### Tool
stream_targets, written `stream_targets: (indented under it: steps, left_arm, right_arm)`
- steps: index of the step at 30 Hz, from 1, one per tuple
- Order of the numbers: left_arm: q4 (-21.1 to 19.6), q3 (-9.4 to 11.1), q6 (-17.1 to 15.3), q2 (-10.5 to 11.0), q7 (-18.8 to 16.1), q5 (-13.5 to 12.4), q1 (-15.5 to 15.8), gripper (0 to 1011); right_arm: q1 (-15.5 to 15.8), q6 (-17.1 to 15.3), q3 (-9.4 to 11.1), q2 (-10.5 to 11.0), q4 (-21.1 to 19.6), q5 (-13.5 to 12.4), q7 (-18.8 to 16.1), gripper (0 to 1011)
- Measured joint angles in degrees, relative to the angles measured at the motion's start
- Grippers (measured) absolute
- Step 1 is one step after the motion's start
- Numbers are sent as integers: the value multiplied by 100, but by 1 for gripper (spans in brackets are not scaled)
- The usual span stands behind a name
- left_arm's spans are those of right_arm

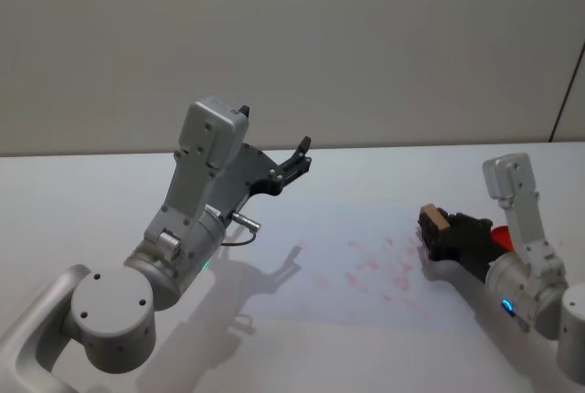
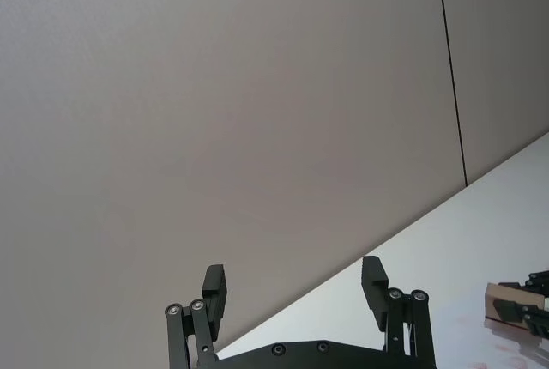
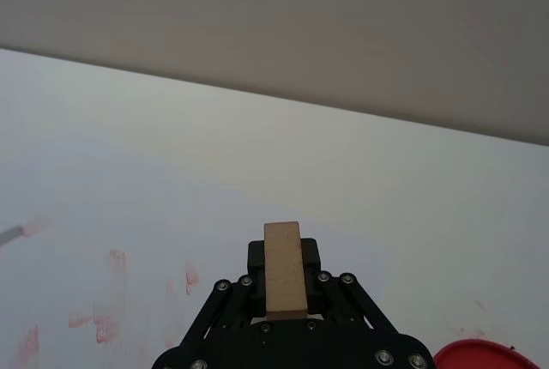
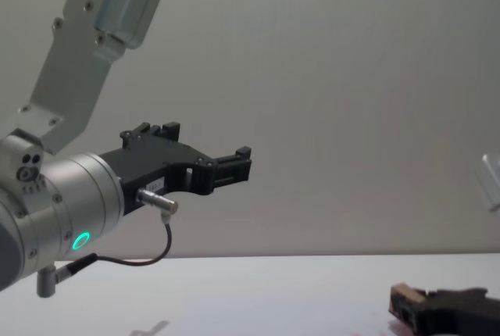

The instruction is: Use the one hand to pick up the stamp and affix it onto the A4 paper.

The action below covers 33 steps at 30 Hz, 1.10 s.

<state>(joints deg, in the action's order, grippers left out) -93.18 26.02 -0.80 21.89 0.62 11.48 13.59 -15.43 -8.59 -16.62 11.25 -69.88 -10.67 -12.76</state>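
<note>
My right gripper is shut on the stamp, a small tan wooden block, at the right side of the table. The stamp sticks out between the black fingers in the right wrist view, and the stamp shows low at the right in the chest view. It hangs just over the right edge of the A4 paper, a white sheet with pinkish-red marks. My left gripper is raised over the table's left half, open and holding nothing; in the left wrist view its fingers are spread apart.
A red round object lies on the table behind my right gripper; it also shows as a red round object in the right wrist view. A grey wall runs behind the white table.
</note>
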Motion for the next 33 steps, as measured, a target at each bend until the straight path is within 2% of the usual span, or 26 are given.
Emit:
stream_targets:
  steps: [11,18,33]
  left_arm:
    - [0,0,0,0,0,0,0,1001]
    - [0,0,0,0,0,0,0,1001]
    - [0,0,0,0,0,0,0,1001]
  right_arm:
    - [19,171,93,50,-488,-284,-103,220]
    - [103,235,208,178,-842,-445,-217,220]
    - [691,326,618,805,-1415,-727,-490,220]
